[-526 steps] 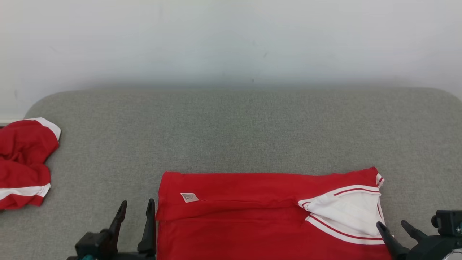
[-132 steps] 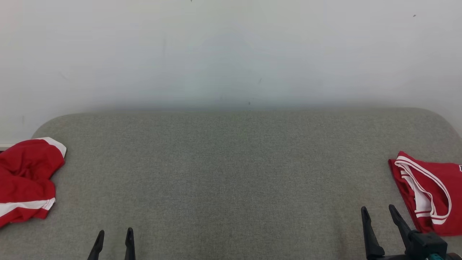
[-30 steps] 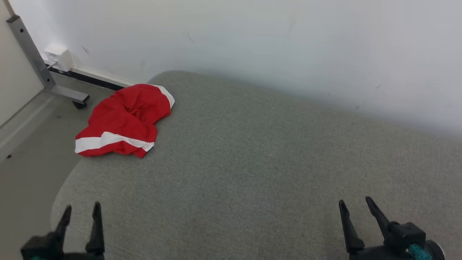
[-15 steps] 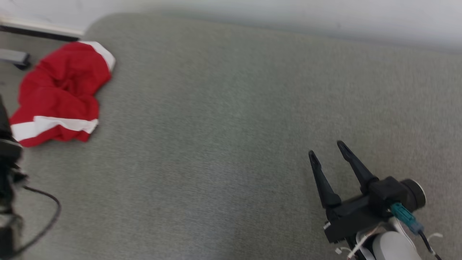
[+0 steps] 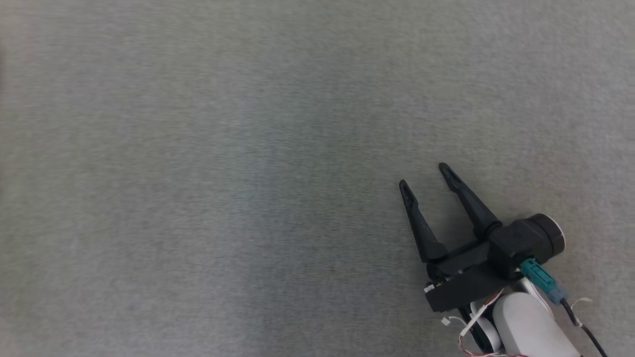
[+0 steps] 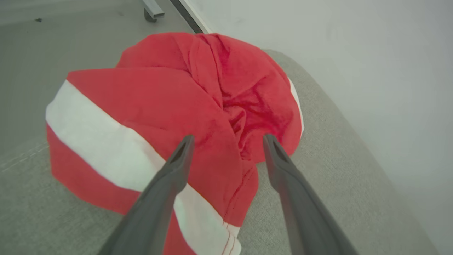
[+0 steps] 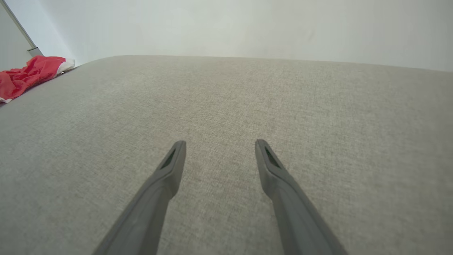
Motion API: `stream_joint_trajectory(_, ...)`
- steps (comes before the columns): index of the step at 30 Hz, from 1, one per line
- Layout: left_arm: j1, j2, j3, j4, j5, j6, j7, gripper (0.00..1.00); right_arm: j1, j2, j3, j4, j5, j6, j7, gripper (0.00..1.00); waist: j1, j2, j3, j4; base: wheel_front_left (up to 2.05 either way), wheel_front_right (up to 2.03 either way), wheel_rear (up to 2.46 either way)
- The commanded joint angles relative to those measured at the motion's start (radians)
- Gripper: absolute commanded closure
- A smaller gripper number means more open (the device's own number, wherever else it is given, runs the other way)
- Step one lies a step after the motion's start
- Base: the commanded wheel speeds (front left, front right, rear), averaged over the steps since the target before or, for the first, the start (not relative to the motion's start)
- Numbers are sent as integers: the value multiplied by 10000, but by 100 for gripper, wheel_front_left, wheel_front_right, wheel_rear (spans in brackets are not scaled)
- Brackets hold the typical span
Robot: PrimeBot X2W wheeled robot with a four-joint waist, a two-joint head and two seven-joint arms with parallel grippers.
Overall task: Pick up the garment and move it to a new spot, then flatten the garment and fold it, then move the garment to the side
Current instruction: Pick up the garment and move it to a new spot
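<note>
Grey woven fabric surface (image 5: 198, 173) stretches wide around the right gripper (image 5: 423, 174), its jaws spread wide, holding nothing. Crumpled red garment with white band (image 6: 148, 106) lies at the surface's far left edge; the left gripper (image 6: 228, 137), jaws wide, points at it from close by.

Looking along right gripper (image 7: 220, 142): fingers spread apart, hovering low over grey fabric surface (image 7: 318, 117). Crumpled red garment (image 7: 28, 75) with white trim at far left edge of surface, well apart from gripper. White wall (image 7: 212, 24) behind.
</note>
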Motion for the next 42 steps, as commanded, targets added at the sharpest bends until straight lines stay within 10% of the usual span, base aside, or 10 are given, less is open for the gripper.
stream_joint_trajectory(1, 66, 86, 69, 103, -96, 75, 60, 0, -97, 19, -32, 54, 40, -28, -33, 0, -2, -2, 686, -809, 0, 0, 0)
stream_joint_trajectory(8, 420, 39, 403, 603, -417, 772, 729, 0, 139, -100, -184, 90, 36, -28, 21, 0, -2, -2, 519, -928, 0, 0, 0)
stream_joint_trajectory(9, 532, -13, 376, 664, -443, 830, 873, 16, 158, -114, -197, 69, 29, -28, 32, 0, -2, -2, 488, -927, 0, 0, 0)
stream_joint_trajectory(11, 698, -153, 348, 697, -494, 900, 1015, 100, 181, -140, -216, 26, 11, -28, 77, 0, -2, -2, 427, -911, 0, 0, 0)
stream_joint_trajectory(42, 404, 268, -654, -2883, -208, 14, 1622, 100, 1290, 479, -82, 1343, 717, -29, -502, 0, -2, -2, -3810, -439, 0, 0, 0)
